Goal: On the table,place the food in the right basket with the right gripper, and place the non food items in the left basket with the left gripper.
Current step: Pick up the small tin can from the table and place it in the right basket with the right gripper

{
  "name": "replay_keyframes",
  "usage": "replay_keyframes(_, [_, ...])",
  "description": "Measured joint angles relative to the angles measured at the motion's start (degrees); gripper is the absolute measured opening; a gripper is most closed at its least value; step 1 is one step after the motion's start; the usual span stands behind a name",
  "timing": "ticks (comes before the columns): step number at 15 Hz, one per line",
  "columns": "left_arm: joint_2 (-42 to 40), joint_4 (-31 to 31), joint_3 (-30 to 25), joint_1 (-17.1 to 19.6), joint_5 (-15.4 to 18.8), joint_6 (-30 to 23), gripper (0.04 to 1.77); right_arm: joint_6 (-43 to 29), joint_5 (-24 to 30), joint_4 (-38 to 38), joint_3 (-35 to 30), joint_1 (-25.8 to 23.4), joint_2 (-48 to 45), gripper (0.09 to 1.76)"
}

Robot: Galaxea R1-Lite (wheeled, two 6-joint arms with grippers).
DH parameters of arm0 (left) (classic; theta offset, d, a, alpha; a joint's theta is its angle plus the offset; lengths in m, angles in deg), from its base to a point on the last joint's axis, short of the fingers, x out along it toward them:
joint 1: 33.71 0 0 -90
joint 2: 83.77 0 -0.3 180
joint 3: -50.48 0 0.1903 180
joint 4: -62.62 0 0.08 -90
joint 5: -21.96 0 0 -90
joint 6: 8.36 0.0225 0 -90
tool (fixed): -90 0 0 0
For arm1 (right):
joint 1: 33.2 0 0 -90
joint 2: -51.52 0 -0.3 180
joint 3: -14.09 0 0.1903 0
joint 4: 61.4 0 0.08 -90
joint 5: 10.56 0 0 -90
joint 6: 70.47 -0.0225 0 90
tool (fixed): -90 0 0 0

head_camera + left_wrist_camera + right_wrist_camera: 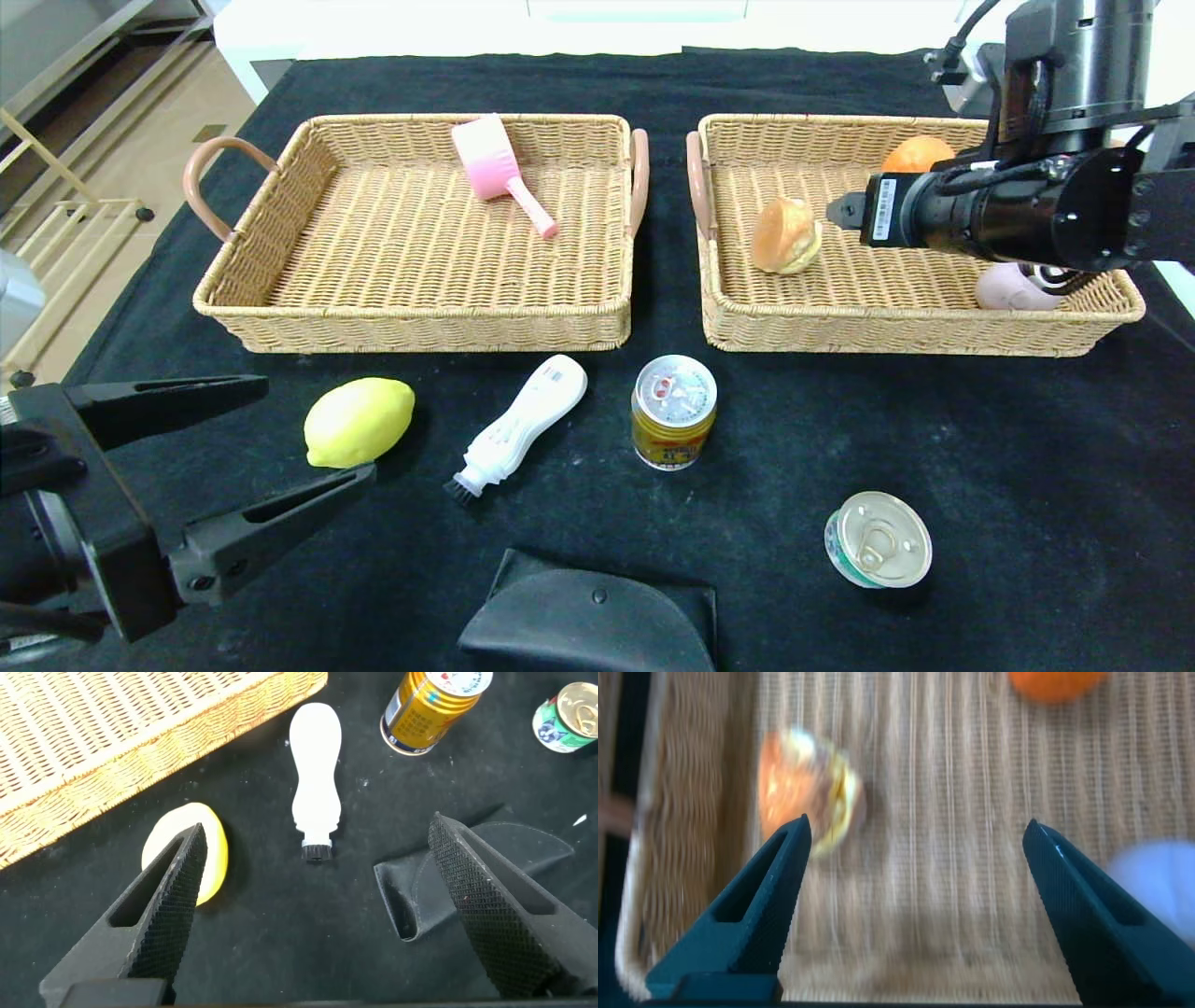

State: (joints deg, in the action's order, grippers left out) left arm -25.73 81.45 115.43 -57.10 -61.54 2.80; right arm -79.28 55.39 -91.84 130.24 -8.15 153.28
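My right gripper (845, 213) (917, 826) hangs open and empty over the right basket (887, 329) (971, 943). The tan bun (786, 235) (808, 784) lies on the basket floor just beside one finger, apart from it. My left gripper (317, 427) (318, 831) stands open low at the near left of the table (1027, 448). On the cloth lie the lemon (359, 422) (213, 849), white brush (527, 420) (315, 765), gold can (674, 411) (432, 709), green tin (878, 539) (568, 719) and black pouch (588, 621) (495, 877).
The left basket (411, 322) (93, 756) holds a pink handled brush (495, 168). An orange (920, 152) (1055, 681) and a pale pink rounded thing (1008, 287) also lie in the right basket. Floor and a shelf frame show past the table's left edge.
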Motion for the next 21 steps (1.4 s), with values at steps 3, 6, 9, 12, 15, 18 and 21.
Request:
replay_keyframes(3, [-0.02,0.02,0.0,0.02,-0.02,0.04,1.72,-0.63,-0.33,-5.28,-5.63,2.95,-6.0,1.68])
replay_keyframes(6, [0.09,0.02,-0.05,0.02,-0.09,0.02,1.72,-6.75,-2.79,-12.98,-8.74,6.47,-10.72,1.69])
replay_keyframes(9, [0.11,0.11,-0.1,0.02,-0.05,0.02,1.72,-15.85,-2.99,-21.04,-9.0,10.06,-12.89,1.69])
replay_keyframes(12, [0.15,0.02,-0.11,0.02,-0.09,0.02,1.72,-24.17,-2.95,-26.17,-10.87,13.58,-13.6,1.7])
replay_keyframes(15, [0.15,0.02,-0.11,0.0,-0.11,0.04,1.72,-26.22,-2.9,-26.53,-15.31,15.74,-13.8,1.7])
replay_keyframes(18, [0.15,0.02,-0.11,0.02,-0.11,0.02,1.72,-28.23,-2.79,-26.49,-19.33,16.64,-13.82,1.7])
replay_keyframes(21, [0.15,0.0,-0.11,0.02,-0.11,0.04,1.72,-29.88,-0.89,-26.47,-21.92,17.16,-13.78,1.7])
